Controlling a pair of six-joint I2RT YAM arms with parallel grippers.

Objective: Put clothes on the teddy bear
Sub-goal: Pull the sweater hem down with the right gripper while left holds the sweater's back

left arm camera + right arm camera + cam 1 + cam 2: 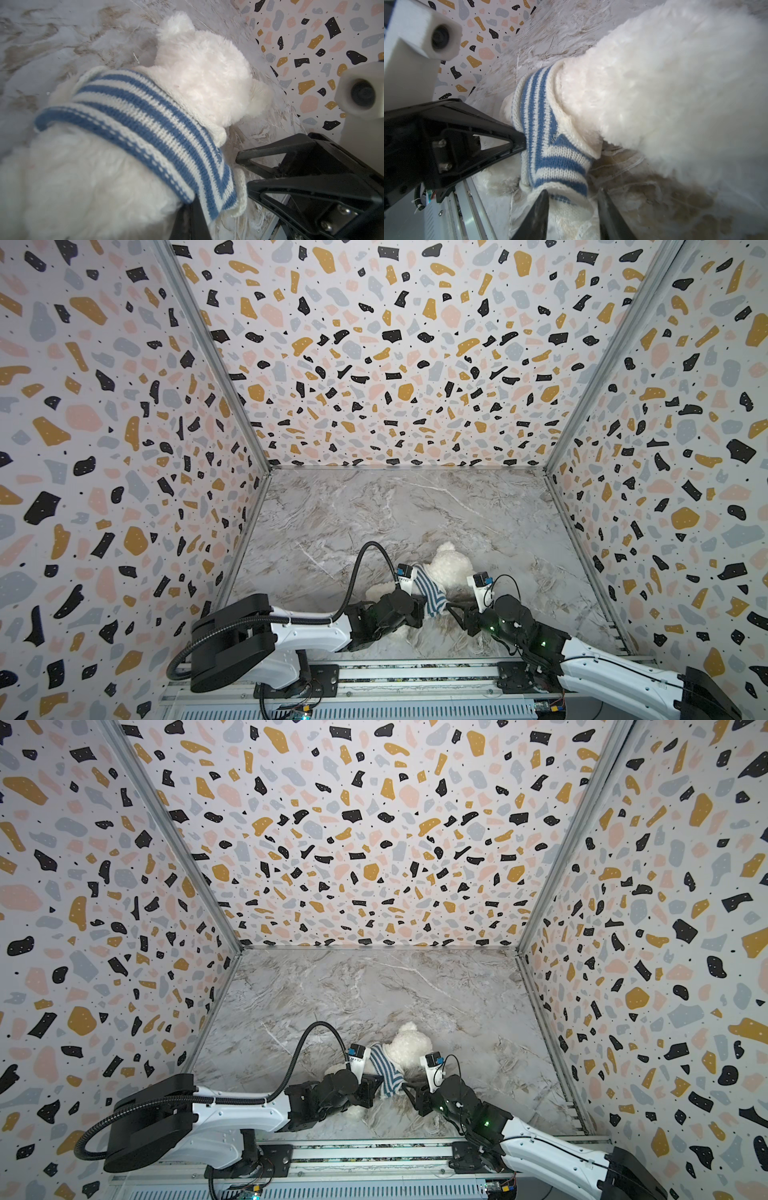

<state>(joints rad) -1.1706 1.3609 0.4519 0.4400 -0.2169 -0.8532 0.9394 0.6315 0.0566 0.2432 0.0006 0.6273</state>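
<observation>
left pincer [191, 209], right pincer [572, 195] pinch striped shirt [133, 112] on teddy bear [199, 83].

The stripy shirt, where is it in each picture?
In a top view: the striped shirt is low down, near the middle.
In a top view: the same spot.
Left wrist: a band across the middle.
Right wrist: centre, slightly left.
Shared landmark: the fluffy white teddy bear; the shirt sits just below its head.
</observation>
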